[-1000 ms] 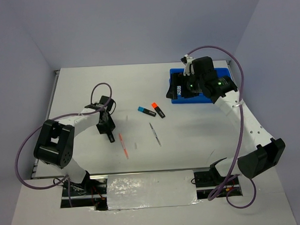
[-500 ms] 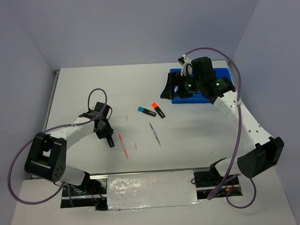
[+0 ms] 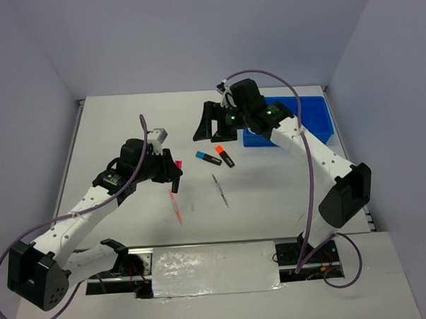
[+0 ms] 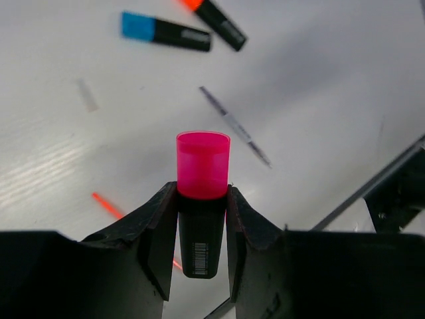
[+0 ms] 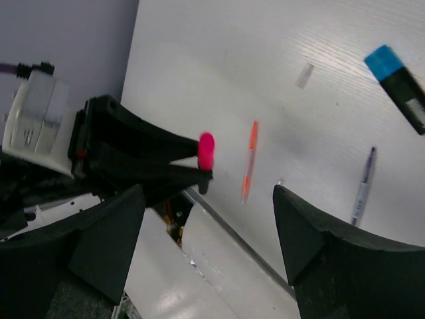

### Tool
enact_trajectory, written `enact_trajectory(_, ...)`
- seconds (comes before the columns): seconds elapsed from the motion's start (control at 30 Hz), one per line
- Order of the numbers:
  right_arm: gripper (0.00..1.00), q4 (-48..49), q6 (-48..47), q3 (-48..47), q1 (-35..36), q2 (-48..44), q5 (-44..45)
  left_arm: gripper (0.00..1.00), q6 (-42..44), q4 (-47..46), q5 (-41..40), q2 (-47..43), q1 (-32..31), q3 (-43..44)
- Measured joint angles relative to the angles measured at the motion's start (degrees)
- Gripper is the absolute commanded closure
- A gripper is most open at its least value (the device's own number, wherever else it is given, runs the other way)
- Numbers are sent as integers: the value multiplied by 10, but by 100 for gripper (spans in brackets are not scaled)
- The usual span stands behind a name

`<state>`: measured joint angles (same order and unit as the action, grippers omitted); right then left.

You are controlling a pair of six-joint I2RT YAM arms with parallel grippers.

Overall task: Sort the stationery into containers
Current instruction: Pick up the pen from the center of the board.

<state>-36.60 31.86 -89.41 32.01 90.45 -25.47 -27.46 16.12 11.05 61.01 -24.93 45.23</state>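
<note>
Left wrist view shows the left gripper [image 4: 201,199] clamped on a pink-capped highlighter [image 4: 203,163], with the black barrel pinched between both fingers and the cap sticking out past the tips, raised off the table [image 4: 319,80]. Below it the blue-capped highlighter [image 4: 166,30], the orange-capped highlighter [image 4: 216,18], the grey pen [image 4: 236,126] and the orange pen [image 4: 106,205] lie loose on the white surface. From the top camera the right gripper [image 3: 213,124] hangs with jaws spread wide and nothing between them, just left of the blue tray [image 3: 317,112] at the table's far right
</note>
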Motion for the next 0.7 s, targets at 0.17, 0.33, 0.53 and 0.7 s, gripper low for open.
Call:
enact_trajectory(0.17,19,-18,21,-62,54,35,42,100,40,-23,50,-2,-40,44)
enact_trajectory(0.33,21,-35,31,-61,78,35,59,100,62,-43,71,-2,-42,68)
enact_trajectory(0.53,33,-35,37,-17,83,30,62,100,64,-52,86,-2,-42,69)
enact_trajectory(0.7,43,-30,45,-2,89,30,52,99,64,-53,101,-2,-42,69)
